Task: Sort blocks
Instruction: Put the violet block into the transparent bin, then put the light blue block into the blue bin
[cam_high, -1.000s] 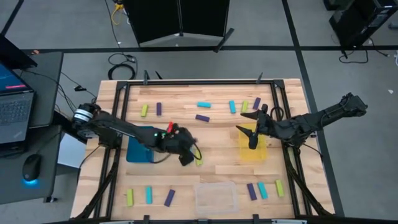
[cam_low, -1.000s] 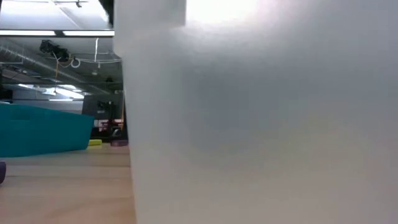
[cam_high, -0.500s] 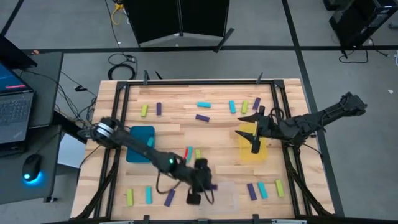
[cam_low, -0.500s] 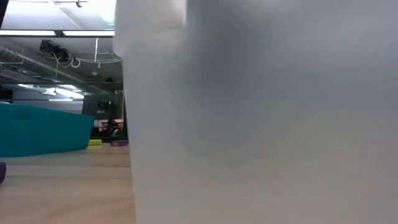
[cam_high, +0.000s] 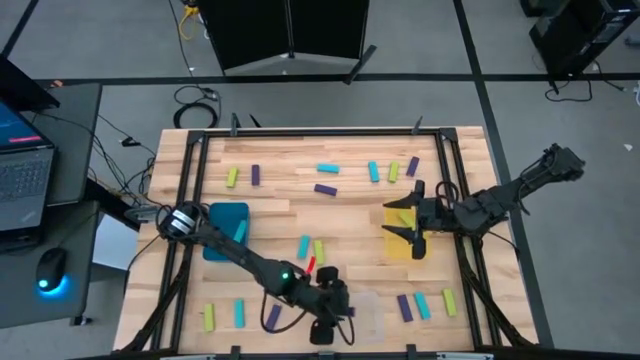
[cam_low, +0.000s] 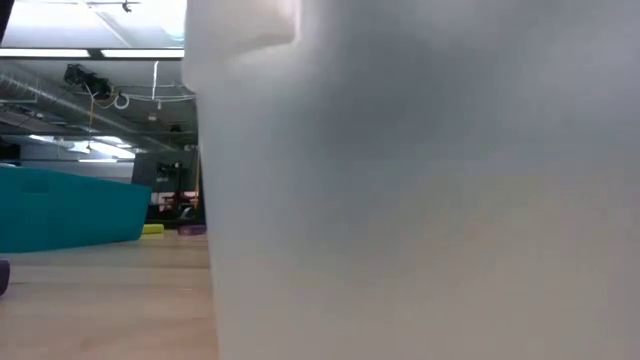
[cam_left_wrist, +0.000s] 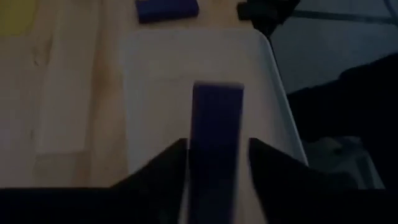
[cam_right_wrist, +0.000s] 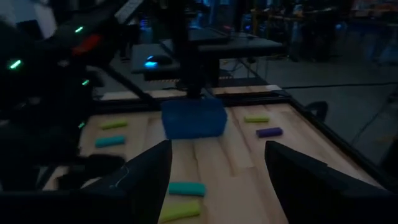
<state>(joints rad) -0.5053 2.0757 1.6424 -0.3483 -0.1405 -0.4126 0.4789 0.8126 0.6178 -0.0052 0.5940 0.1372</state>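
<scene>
The left gripper (cam_high: 334, 322) hung over the clear bin (cam_high: 368, 318) at the table's near edge with its jaws opening to let go of a purple block (cam_left_wrist: 216, 134), while the right gripper (cam_high: 407, 222) hovered above the yellow bin (cam_high: 404, 246), jaws apart and empty, other blocks lying scattered around.

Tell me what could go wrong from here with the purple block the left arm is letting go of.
The left pincer is letting go of a purple block over the clear bin. It is over the inside of the bin, well within the rim, but the block might still bounce out. The right pincer, open over the yellow bin, looks far enough away to pose little collision risk.
</scene>
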